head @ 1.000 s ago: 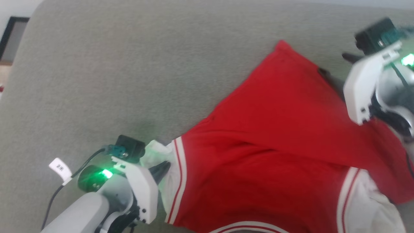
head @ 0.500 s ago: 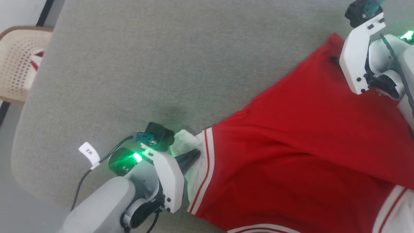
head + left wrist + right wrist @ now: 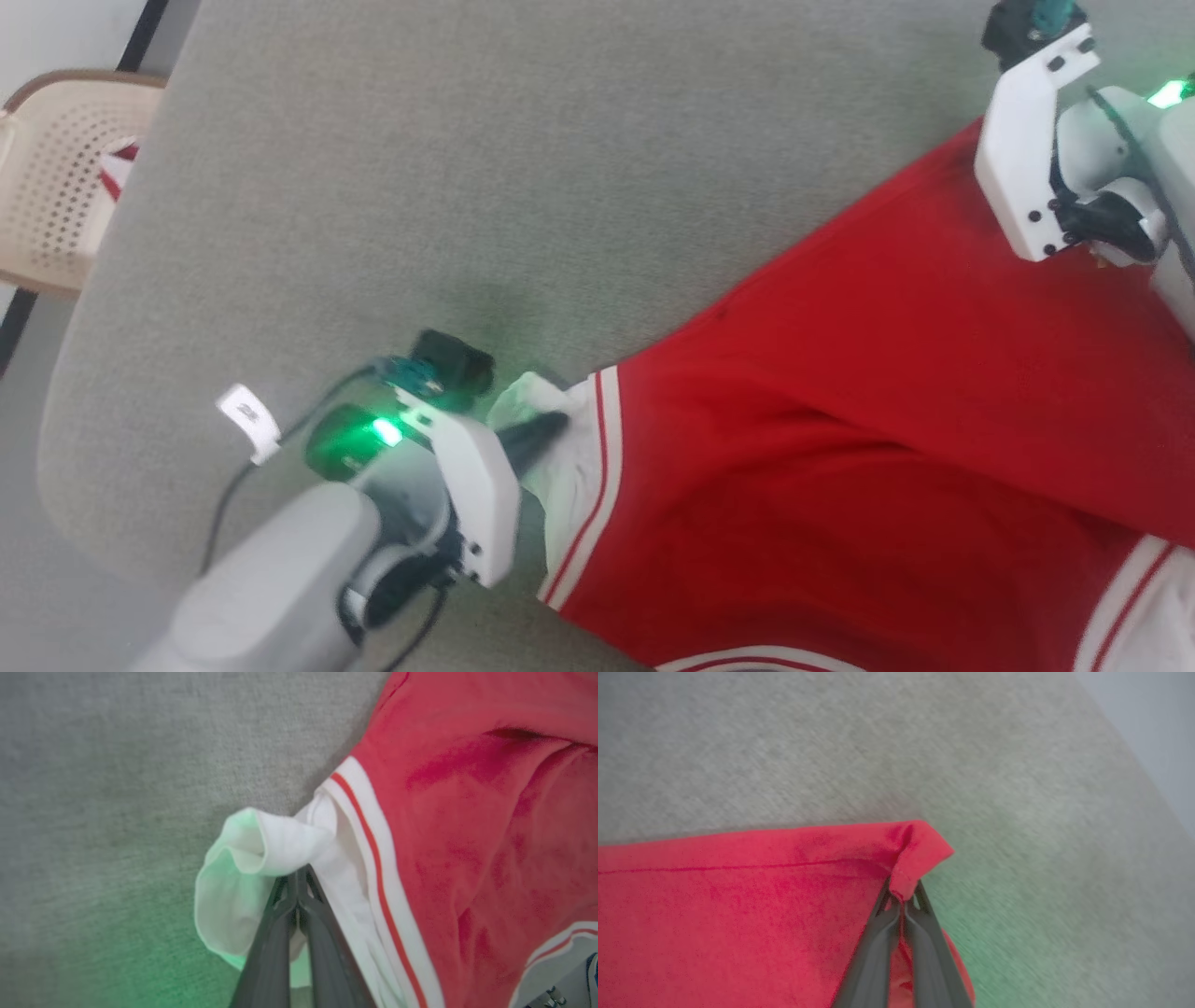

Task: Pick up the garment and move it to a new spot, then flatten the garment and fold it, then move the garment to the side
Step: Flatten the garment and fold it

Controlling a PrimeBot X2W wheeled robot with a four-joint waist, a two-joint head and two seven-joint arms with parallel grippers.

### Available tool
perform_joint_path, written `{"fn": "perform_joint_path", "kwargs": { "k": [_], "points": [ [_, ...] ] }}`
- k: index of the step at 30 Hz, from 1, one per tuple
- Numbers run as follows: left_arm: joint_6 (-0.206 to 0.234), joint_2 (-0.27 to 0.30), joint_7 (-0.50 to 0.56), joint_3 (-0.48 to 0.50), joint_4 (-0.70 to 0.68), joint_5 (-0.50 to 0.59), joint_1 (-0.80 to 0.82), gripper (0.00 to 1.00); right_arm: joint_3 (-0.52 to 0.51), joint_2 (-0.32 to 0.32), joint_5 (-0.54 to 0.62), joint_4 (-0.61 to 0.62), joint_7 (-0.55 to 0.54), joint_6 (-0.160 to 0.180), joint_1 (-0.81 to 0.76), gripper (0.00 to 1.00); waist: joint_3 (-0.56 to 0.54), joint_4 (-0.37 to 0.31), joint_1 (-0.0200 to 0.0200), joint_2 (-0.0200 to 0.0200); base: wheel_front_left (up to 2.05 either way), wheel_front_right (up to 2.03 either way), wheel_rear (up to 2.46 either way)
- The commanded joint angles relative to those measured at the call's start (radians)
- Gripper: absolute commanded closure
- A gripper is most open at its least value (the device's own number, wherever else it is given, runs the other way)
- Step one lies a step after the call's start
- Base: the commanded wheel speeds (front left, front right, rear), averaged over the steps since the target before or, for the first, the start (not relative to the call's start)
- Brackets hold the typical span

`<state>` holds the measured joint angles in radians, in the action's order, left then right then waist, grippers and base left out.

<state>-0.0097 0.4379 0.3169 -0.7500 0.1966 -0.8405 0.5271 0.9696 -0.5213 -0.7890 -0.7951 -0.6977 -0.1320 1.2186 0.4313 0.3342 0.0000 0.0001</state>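
Observation:
The garment (image 3: 840, 448), a bright red T-shirt with white sleeves and red-and-white striped trim, lies spread over the grey padded surface (image 3: 485, 168) from the lower middle to the right edge of the head view. My left gripper (image 3: 546, 431) is shut on the bunched white sleeve (image 3: 261, 849) at the garment's left end; in the left wrist view its fingers (image 3: 280, 933) meet in the white cloth. My right gripper (image 3: 903, 896) is shut on a red hem corner (image 3: 920, 847) of the garment, at the upper right of the head view where the white wrist housing (image 3: 1027, 159) covers the fingertips.
A cream perforated plastic basket (image 3: 56, 187) stands off the surface's left edge, with a small red-and-white striped scrap (image 3: 117, 168) seen through it. The grey surface stretches bare above and left of the garment. Its rounded edge runs down the left side, with floor beyond.
The right gripper, open a second ago beside the red hem corner, has shut on it. The head camera has shifted, bringing the basket into view. The left gripper keeps its hold on the sleeve.

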Motion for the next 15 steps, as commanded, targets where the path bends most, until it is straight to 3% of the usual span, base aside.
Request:
{"fn": "perform_joint_path", "kwargs": {
  "k": [1,15],
  "points": [
    [0.005,0.018,0.009,0.012,0.016,-0.002,0.017,1.0,0.012,-0.02,-0.007,-0.024,0.01,0.003,-0.003,1.0,-0.015,-0.015,0.0,-0.0001,0.0,0.0,0.0],
    [0.029,0.197,0.169,0.095,-0.067,0.026,0.234,1.0,0.042,-0.064,-0.059,0.021,0.211,0.002,0.091,1.0,-0.156,-0.154,0.0,-0.0001,0.0,0.0,0.0]
  ]
}}
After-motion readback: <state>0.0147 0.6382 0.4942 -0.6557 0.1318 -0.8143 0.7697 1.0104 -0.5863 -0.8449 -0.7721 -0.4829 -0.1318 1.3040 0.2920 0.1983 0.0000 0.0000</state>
